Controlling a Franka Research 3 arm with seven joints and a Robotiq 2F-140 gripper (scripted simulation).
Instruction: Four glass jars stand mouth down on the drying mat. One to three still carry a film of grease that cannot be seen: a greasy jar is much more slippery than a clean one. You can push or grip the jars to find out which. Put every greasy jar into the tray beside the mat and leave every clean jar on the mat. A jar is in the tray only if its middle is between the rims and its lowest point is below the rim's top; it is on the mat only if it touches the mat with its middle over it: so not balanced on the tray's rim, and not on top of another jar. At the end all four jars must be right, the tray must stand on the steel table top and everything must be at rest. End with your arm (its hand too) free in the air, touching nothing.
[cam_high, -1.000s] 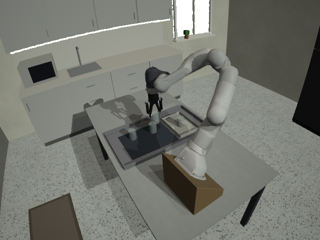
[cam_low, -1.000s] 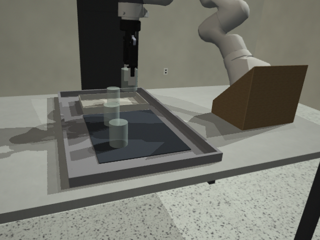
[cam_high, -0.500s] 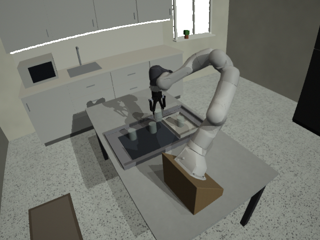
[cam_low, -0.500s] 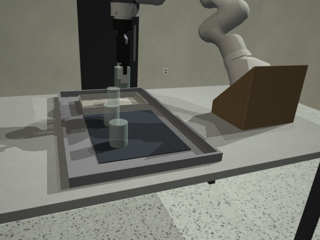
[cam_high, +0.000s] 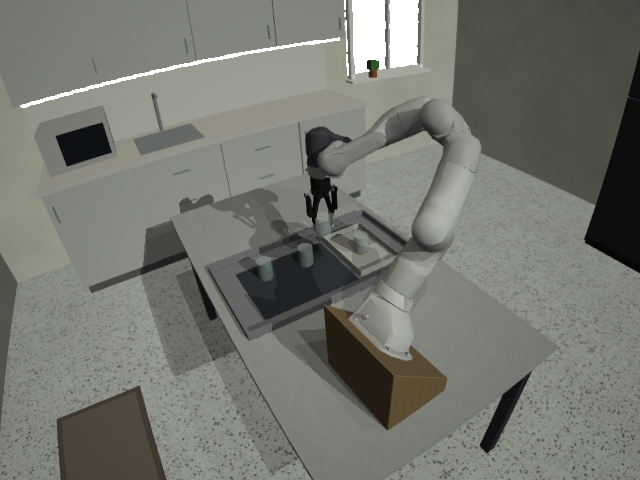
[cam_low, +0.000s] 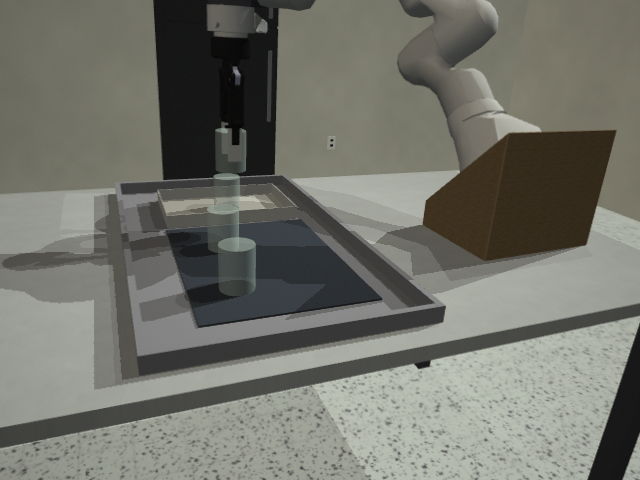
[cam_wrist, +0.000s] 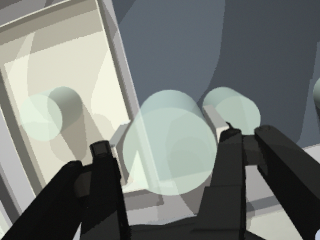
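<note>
My gripper (cam_high: 323, 223) (cam_low: 231, 149) (cam_wrist: 169, 128) is shut on an upright glass jar (cam_high: 323, 228) (cam_low: 230, 164) (cam_wrist: 170, 160), held in the air; in the wrist view it overlaps the tray's edge nearest the mat. A second jar (cam_high: 360, 242) (cam_low: 226, 191) (cam_wrist: 42, 117) stands in the cream tray (cam_high: 383, 249) (cam_low: 178, 205) (cam_wrist: 85, 47). A third jar (cam_high: 305, 255) (cam_low: 223, 232) (cam_wrist: 232, 112) stands on the dark mat (cam_high: 305, 289) (cam_low: 294, 263) (cam_wrist: 170, 40) on the side toward the tray. A fourth jar (cam_high: 264, 268) (cam_low: 236, 267) stands on the mat's far side from the tray. No grease can be seen.
A raised grey rim (cam_high: 233, 310) (cam_low: 289, 333) surrounds the mat and tray. The tray's own rim is low, and the tray sits close beside the mat. The arm's wooden base block (cam_high: 361, 361) (cam_low: 547, 191) stands outside the grey rim.
</note>
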